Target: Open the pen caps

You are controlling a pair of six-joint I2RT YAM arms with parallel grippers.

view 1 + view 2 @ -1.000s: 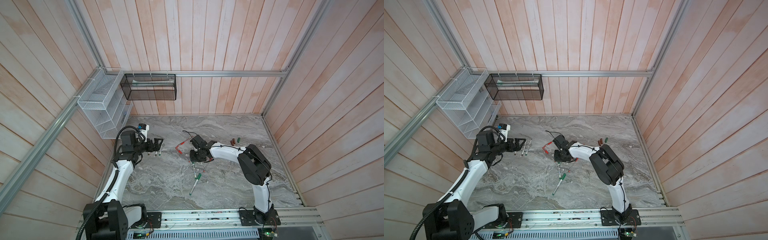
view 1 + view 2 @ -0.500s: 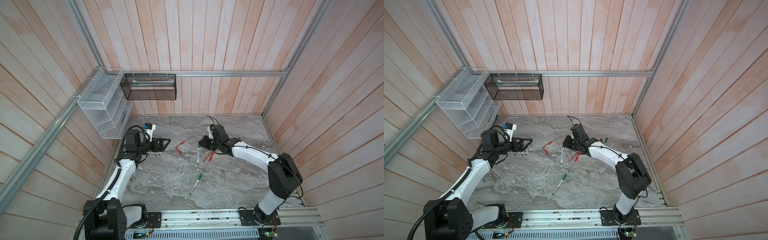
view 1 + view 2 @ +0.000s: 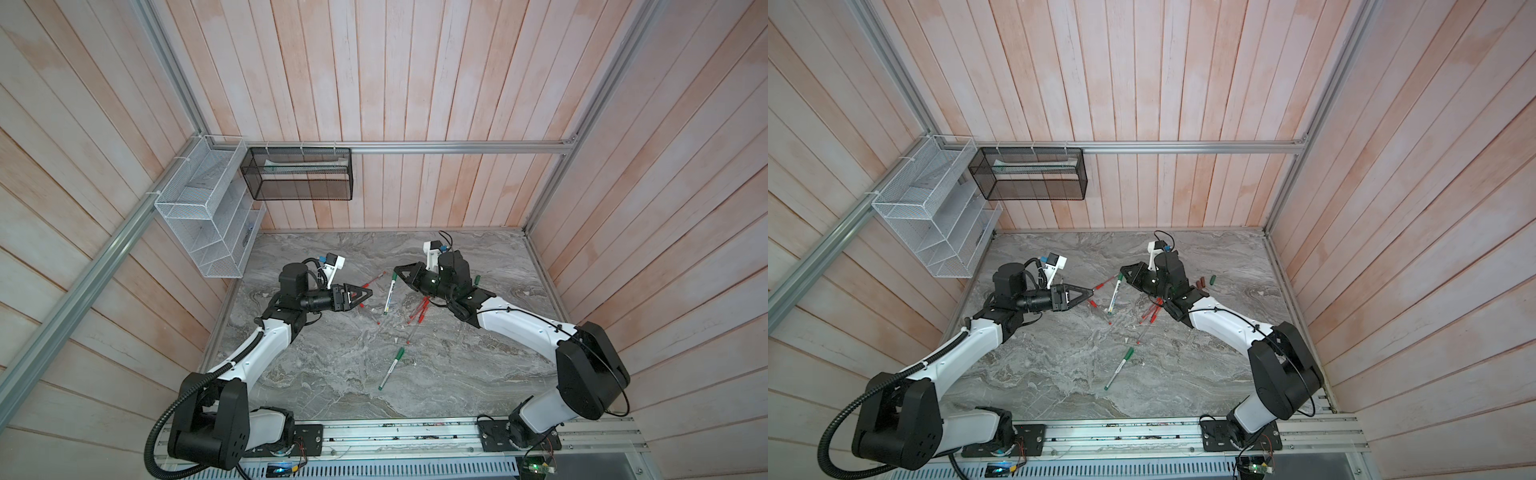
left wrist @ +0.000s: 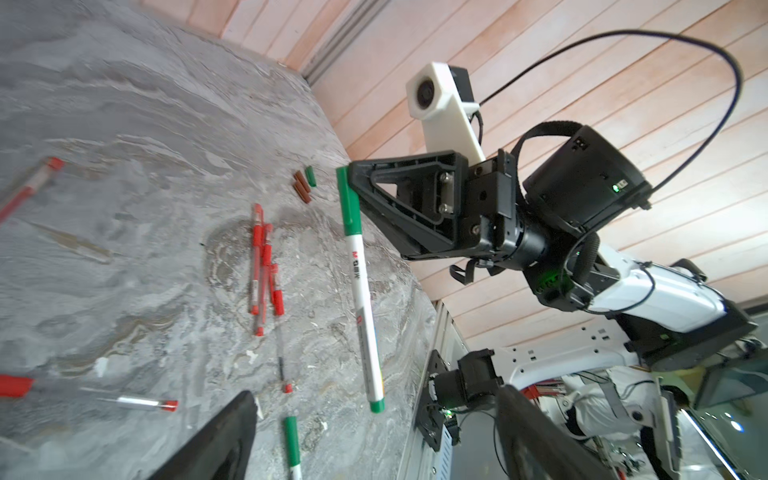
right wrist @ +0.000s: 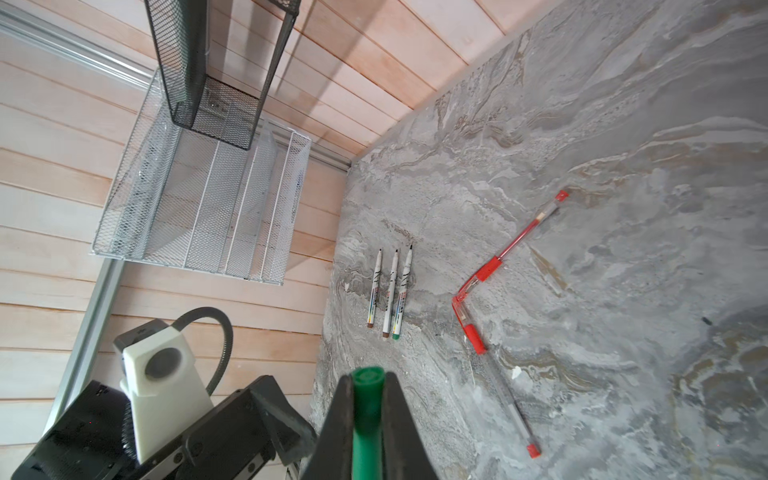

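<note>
With jaws wide, the left gripper (image 3: 367,294) has been brought just short of the marker (image 3: 388,297), which has been lifted off the table (image 3: 332,365) and is pinched by its green cap (image 4: 348,203) between the jaws of the right gripper (image 3: 395,271), so the barrel (image 4: 365,311) may be pulled next.

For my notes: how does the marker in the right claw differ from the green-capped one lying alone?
The held marker hangs from the right claw, pinched at its cap; the lying marker rests flat on the table, untouched. Both have white barrels and green caps on.
</note>
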